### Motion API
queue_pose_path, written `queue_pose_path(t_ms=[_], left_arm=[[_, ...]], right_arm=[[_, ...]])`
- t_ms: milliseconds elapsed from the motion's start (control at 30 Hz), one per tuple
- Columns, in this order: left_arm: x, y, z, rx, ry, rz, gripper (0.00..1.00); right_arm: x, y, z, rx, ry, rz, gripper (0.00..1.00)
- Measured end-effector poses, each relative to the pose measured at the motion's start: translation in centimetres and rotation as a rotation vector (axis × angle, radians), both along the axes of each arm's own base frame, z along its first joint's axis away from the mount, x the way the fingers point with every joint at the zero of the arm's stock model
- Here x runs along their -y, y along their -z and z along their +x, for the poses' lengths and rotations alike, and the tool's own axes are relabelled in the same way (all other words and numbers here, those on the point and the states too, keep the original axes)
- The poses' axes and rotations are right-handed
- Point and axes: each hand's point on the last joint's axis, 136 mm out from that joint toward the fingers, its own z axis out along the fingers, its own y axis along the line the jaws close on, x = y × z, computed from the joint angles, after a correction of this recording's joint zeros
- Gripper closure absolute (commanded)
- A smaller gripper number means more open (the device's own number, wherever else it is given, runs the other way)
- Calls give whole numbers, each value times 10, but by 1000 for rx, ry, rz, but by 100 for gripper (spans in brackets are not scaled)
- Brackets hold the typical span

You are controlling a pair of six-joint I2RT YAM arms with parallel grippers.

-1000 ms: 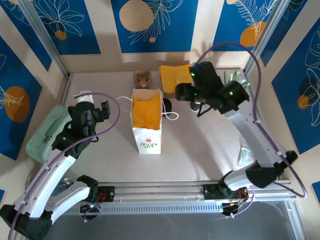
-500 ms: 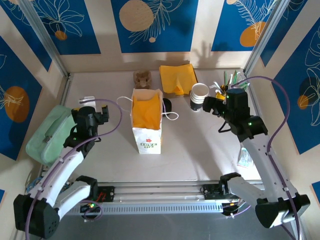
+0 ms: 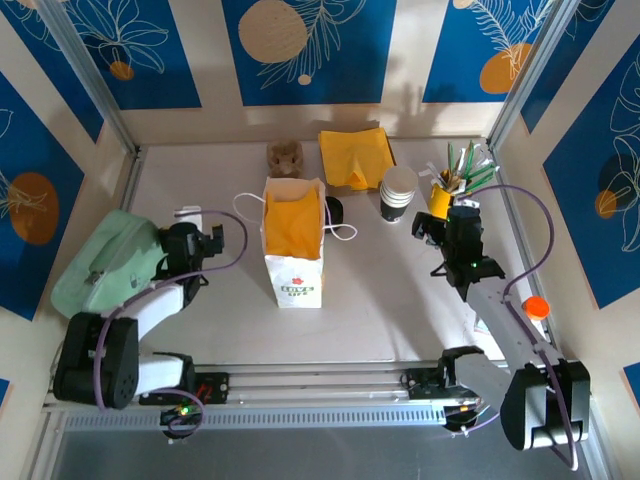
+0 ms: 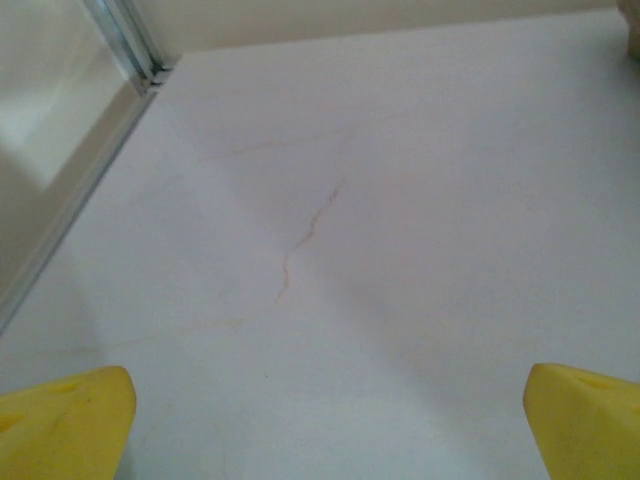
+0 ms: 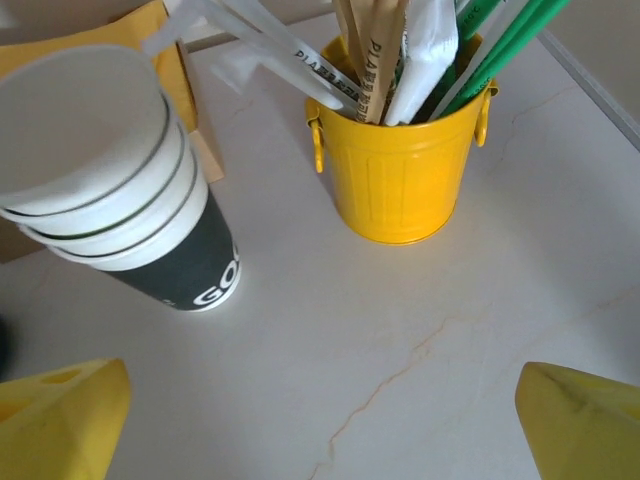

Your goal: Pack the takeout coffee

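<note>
My white table point(image 3: 400, 300) has a paper bag point(image 3: 293, 245) standing in the middle. The cups point(image 5: 120, 190) stand stacked near the back, just beside a yellow bucket point(image 5: 400, 170). My right gripper point(image 5: 320, 425) is spread wide, and the cups are ahead toward its left finger, not touching. My left gripper point(image 4: 320, 425) is spread wide over bare table, far from the cups.

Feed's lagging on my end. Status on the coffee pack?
Left gripper open, empty, over the table. Right gripper open, empty, cup stack ahead, untouched. Yellow utensil bucket close beside the stack.
</note>
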Motion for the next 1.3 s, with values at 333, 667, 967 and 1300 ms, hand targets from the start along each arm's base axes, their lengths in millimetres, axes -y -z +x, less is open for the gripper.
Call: queue_pose_path(t_ms=[333,667,967,1300], left_arm=[[1,42,15,28,61,-50,1],[12,32,21,91,126,-72,1],[14,31,22,94,137,-73,1],[14,30,22,96,137,-73,1]], right_arm=[[-4,53,25,44,-107,-74,1],[-26,87,49,94,-256,-58,1],[-21,83,54,125,-267,-35,1],[-23,81,55,135,-275,-31,1]])
